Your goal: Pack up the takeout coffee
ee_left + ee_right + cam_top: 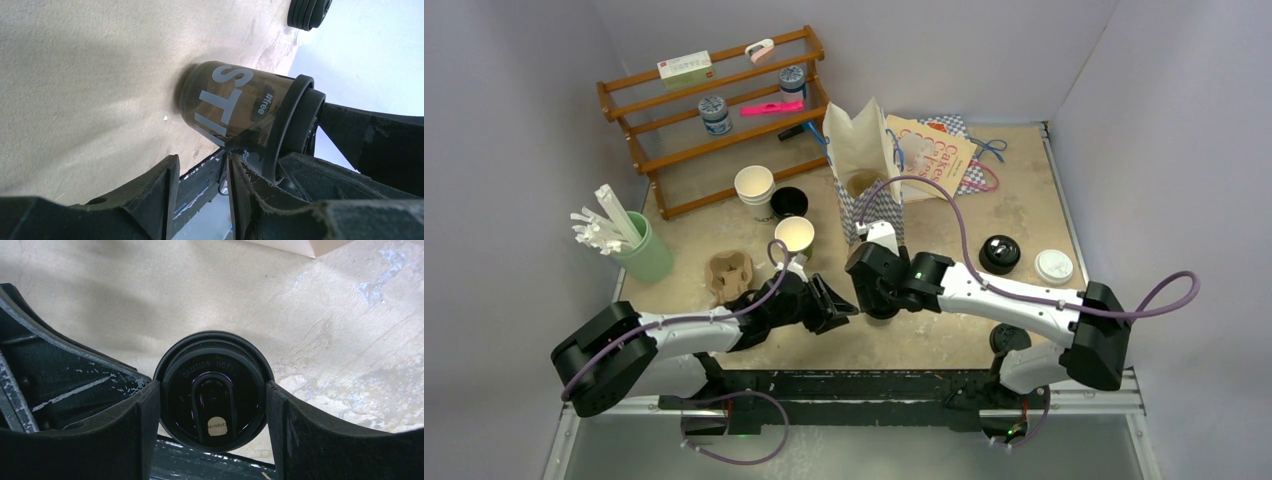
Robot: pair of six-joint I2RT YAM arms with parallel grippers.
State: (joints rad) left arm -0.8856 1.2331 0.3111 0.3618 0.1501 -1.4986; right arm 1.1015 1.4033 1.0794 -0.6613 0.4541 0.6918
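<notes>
The takeout coffee (235, 107), a small dark cup with grey lettering and a black sip lid (214, 390), stands on the table near its front edge. My right gripper (214, 412) comes down from above, and both its fingers (145, 415) press the lid's rim, so it is shut on the cup. In the top view the right gripper (879, 295) covers the cup. My left gripper (839, 305) sits low just left of the cup. In the left wrist view the left gripper (200, 187) is open with nothing between its fingers, and one fingertip (245, 175) is close to the cup's side.
An open paper bag (864, 165) stands behind the grippers. A green cup (794, 235), stacked white cups (754, 187) and a cardboard carrier (729, 275) are at left. A stack of black lids (1000, 253) and a white lid (1054, 265) lie at right. A wooden shelf (714, 110) is at the back left.
</notes>
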